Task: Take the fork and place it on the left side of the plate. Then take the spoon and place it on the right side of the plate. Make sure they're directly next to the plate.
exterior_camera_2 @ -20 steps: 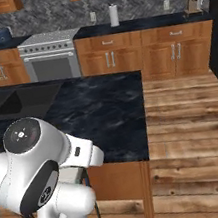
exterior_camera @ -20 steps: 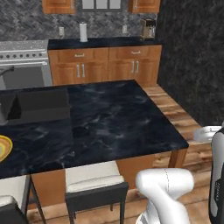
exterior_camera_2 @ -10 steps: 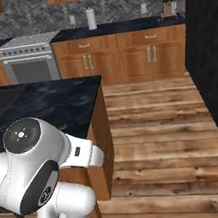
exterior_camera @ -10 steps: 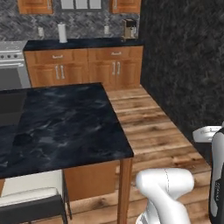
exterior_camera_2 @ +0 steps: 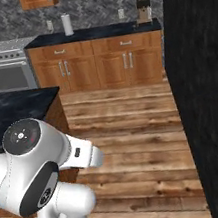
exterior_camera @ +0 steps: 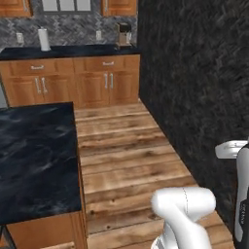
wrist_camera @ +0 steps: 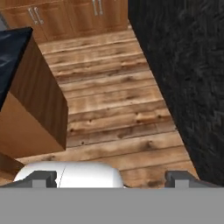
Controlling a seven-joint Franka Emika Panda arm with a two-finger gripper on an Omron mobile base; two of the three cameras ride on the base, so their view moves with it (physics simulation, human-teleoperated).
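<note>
Nearest in the hand view: the gripper (wrist_camera: 111, 177), its two dark finger tips (wrist_camera: 41, 178) far apart at the bottom edge. Jaws spread wide, nothing held between them, only a white part of the robot's own arm and wooden floor (wrist_camera: 113, 105) showing there.

Left of the arm: the corner of the dark marbled island tabletop (exterior_camera: 34, 160), also at the left in the right base view (exterior_camera_2: 9, 106). The part of it in view carries nothing I can make out.

Middle distance: plank floor running away toward the far wall; a tall black wall (exterior_camera: 194, 97) closes the right side.

Far: a run of wooden cabinets (exterior_camera: 73, 82) under a dark counter, with a paper towel roll (exterior_camera: 44, 39) and a coffee machine (exterior_camera: 124, 34) on top. A steel oven (exterior_camera_2: 6, 73) stands at the far left in the right base view.

Fork, spoon, plate: I cannot locate any of them here, so the fork's direction from the jaws and the lie of its handle cannot be told. Judgement: they most likely sit on the island tabletop, off to the left beyond the edge of the frames. The single arm points at open floor, away from that surface.

Judgement on progress: no step of the task is done. Before any grasp, the fork must be brought into view and its long axis read.
</note>
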